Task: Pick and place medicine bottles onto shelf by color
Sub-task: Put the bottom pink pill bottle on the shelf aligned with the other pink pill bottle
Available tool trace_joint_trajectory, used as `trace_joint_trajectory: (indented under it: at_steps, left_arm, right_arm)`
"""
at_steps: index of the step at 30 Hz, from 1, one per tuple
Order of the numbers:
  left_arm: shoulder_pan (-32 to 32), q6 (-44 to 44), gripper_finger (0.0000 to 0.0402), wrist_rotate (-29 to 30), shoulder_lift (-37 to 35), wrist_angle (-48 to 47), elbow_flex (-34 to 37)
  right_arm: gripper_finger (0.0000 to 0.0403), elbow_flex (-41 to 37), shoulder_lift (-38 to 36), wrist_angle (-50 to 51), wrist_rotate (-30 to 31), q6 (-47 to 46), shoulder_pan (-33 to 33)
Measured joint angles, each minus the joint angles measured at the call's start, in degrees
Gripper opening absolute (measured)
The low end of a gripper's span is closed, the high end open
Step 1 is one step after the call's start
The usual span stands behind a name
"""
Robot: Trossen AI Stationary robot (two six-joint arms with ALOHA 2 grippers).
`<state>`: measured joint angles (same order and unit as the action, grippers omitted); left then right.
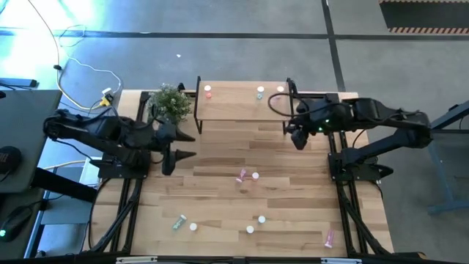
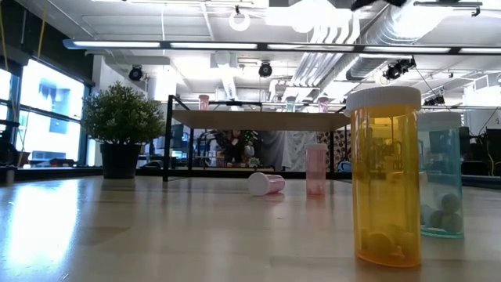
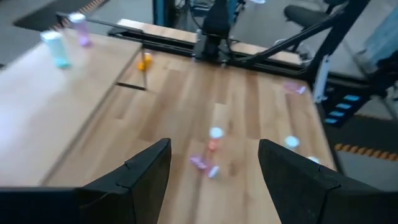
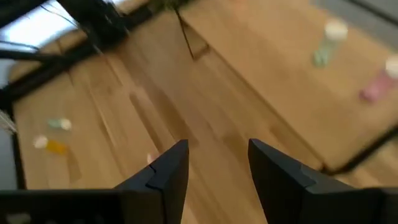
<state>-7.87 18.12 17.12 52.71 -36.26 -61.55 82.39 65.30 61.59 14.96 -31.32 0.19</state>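
Note:
The light-wood shelf [image 1: 242, 106] stands at the table's far edge. On it stand a reddish bottle [image 1: 207, 92], a pale green one [image 1: 260, 92] and a pink one [image 1: 281, 90]. Several bottles lie or stand on the table: a pink one on its side [image 1: 242, 174], a green one [image 1: 179, 221] and a pink one [image 1: 329, 237]. In the low view an orange bottle [image 2: 385, 180] and a teal one [image 2: 442, 176] stand close to the camera. My left gripper [image 1: 189, 145] is open and empty above the table's left. My right gripper [image 1: 298, 141] is open and empty by the shelf's right end.
A potted plant [image 1: 170, 103] stands at the shelf's left end. The shelf's black legs [image 1: 198, 110] stand on the table. Loose white-capped bottles [image 1: 261, 218] lie near the table's near edge. Bare wood lies between the two grippers.

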Motion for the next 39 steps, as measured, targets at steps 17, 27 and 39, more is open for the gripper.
trace_joint_trajectory:
  at_steps: [17, 27, 39]
  left_arm:
    - [-9.5, 10.3, 0.0231, 5.4, 2.8, 1.5, 0.8]
    - [-9.8, 10.4, 0.0231, 9.4, 4.6, 2.0, 0.8]
    - [-9.7, 10.7, 0.0231, 9.7, 4.7, 2.2, 0.8]
  right_arm:
    - [0.0221, -12.6, 0.3, -1.7, -19.4, 0.4, 1.6]
    - [0.0216, -24.1, 1.0, -23.0, -18.0, 5.1, 9.0]
    - [0.0216, -41.0, 3.3, -48.2, -12.4, 8.5, 10.8]
